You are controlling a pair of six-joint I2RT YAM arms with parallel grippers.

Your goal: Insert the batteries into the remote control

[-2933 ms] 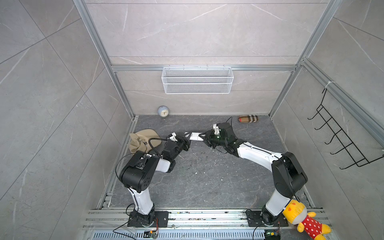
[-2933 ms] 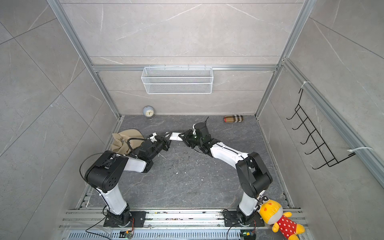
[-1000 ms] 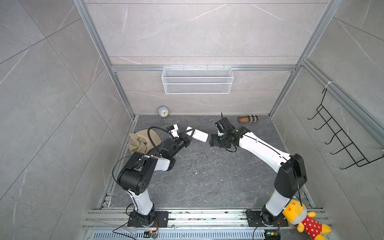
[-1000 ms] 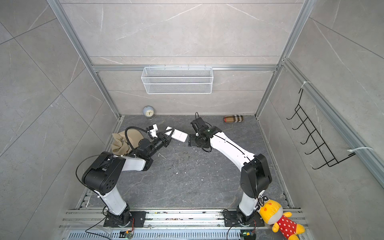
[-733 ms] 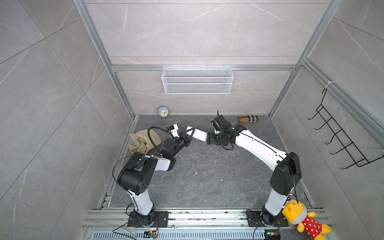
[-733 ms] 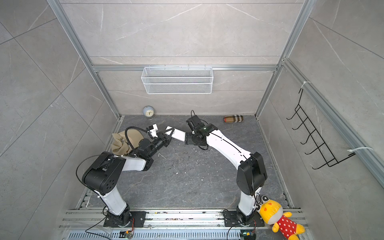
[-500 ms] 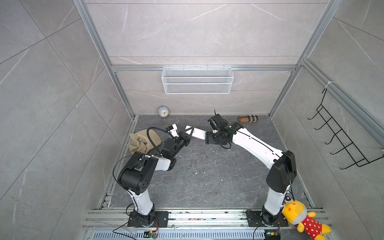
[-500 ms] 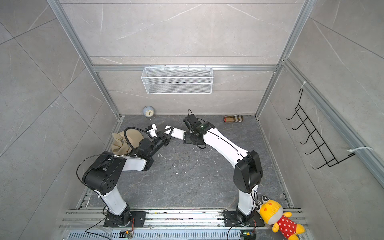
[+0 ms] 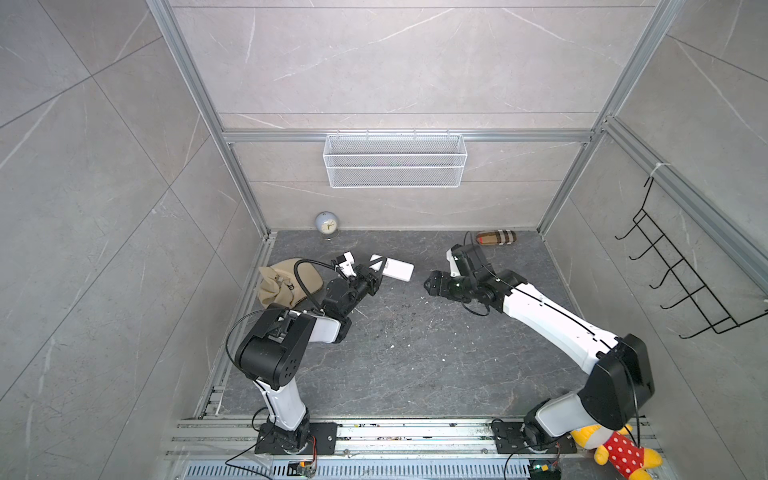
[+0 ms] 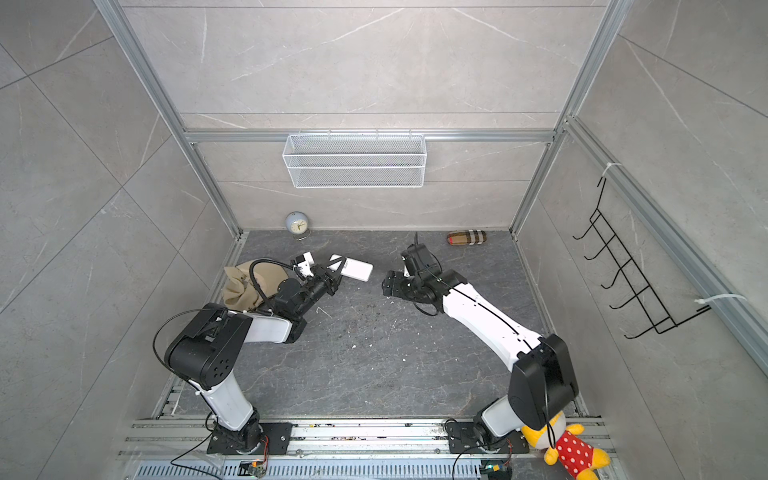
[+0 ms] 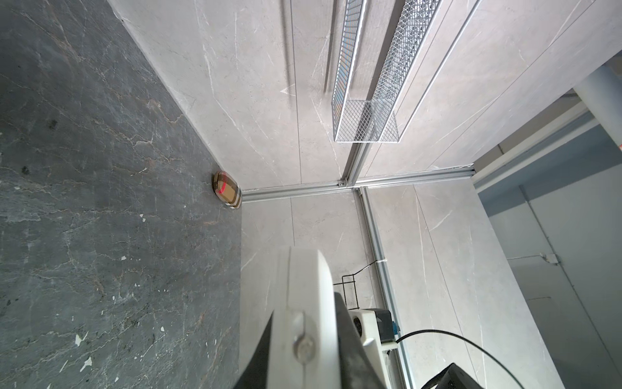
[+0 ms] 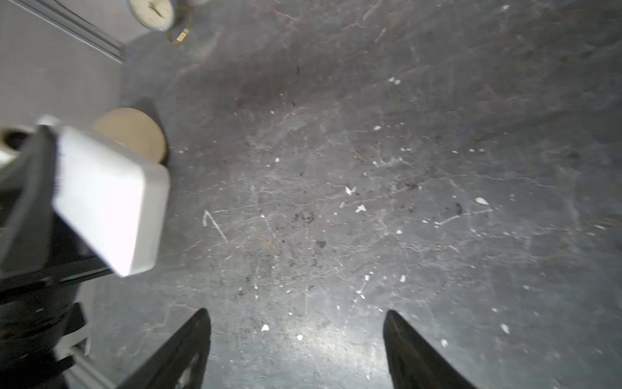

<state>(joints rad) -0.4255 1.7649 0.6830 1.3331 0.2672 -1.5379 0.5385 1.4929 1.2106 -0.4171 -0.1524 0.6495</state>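
Observation:
The white remote control (image 9: 394, 269) (image 10: 356, 268) hangs above the floor at the back left, plain side up. My left gripper (image 9: 376, 271) (image 10: 338, 268) is shut on its left end. In the left wrist view the remote control (image 11: 303, 289) shows edge-on between the dark fingers (image 11: 350, 340). My right gripper (image 9: 430, 286) (image 10: 386, 284) is open and empty, a short way right of the remote and apart from it. The right wrist view shows the gripper (image 12: 295, 316) over bare floor, with the remote control (image 12: 107, 202) off to one side. The batteries are out of view.
A tan cloth cap (image 9: 286, 282) lies behind the left arm. A small clock (image 9: 327, 222) and a checked pouch (image 9: 496, 237) sit at the back wall. A wire basket (image 9: 395, 160) and a hook rack (image 9: 681, 282) hang on the walls. White specks (image 12: 350, 190) litter the floor.
My right gripper has drawn back to the right, away from the remote control's end, and opened wider. The left gripper keeps the remote control raised in about the same spot.

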